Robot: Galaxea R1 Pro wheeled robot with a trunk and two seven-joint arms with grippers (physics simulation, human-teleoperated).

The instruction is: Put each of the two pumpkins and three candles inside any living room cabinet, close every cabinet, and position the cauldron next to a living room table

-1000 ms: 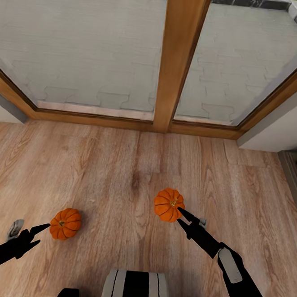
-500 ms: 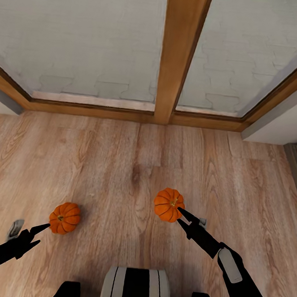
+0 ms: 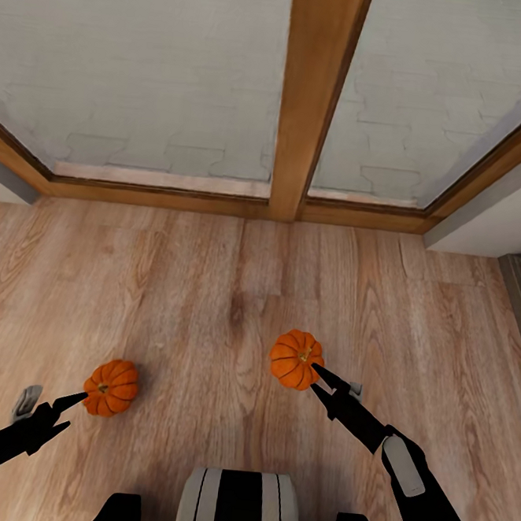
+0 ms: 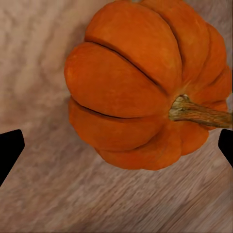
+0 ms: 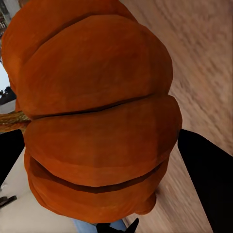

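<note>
To grasp well, the left gripper (image 3: 82,400) should go forward until its spread fingers stand on both sides of the ribbed orange pumpkin on the left (image 3: 112,387), which lies on the wooden floor (image 3: 211,288). The right gripper (image 3: 314,368) pinches the second orange pumpkin (image 3: 296,359), apparently lifted.

No writing, label, brand, number or sign is showing anywhere in these views; nothing here can be read.
</note>
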